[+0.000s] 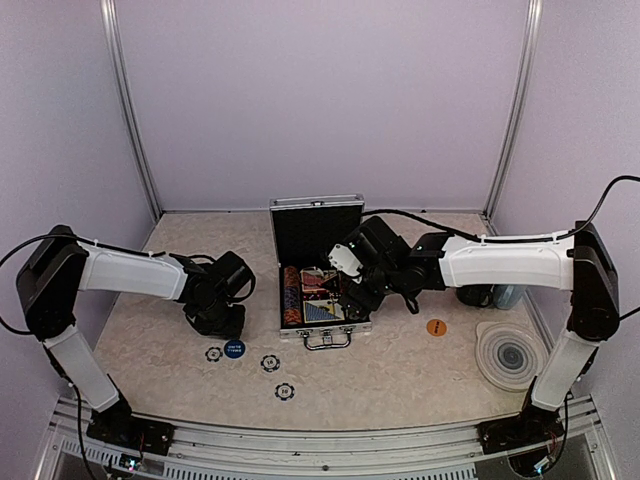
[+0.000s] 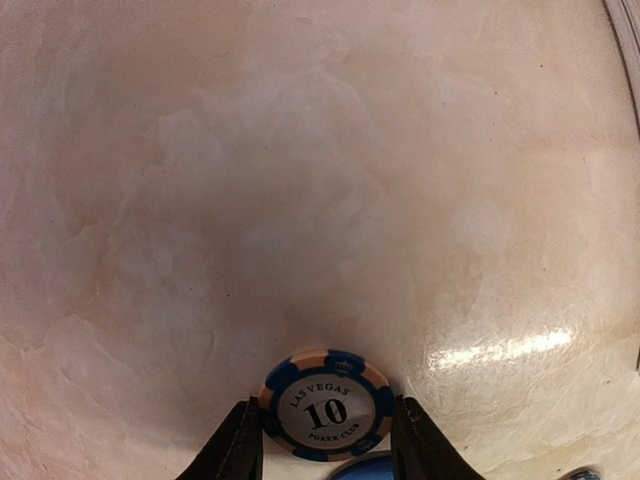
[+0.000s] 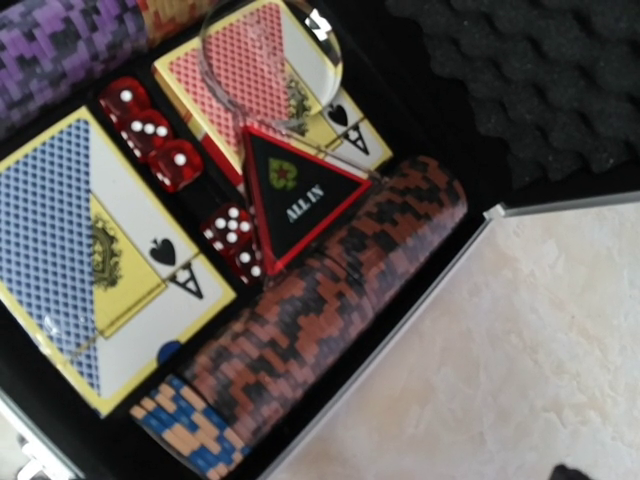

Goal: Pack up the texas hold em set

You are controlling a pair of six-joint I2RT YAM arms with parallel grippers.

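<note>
The silver case (image 1: pixel 318 232) stands open mid-table, its lid up. The right wrist view shows its rim (image 3: pixel 400 318), red/black chips (image 3: pixel 330 290), blue chips (image 3: pixel 185 430), a blue deck (image 3: pixel 70 230), a red deck (image 3: pixel 250 80), red dice (image 3: pixel 150 130) and the black "ALL IN" triangle (image 3: pixel 295 195). My right gripper (image 1: pixel 350 290) hovers over the case; its fingers are not visible. My left gripper (image 2: pixel 326 410) is down at the table left of the case. Its fingers (image 2: pixel 235 445) touch both edges of a blue "10" chip (image 2: pixel 326 405).
A blue button (image 1: pixel 233 349) lies beside the gripped chip. Two more chips (image 1: pixel 270 363) (image 1: pixel 285 391) lie in front of the case. An orange button (image 1: pixel 436 327) lies to its right. A grey ringed coaster (image 1: pixel 510 355) and two mugs (image 1: pixel 475 296) stand at the far right.
</note>
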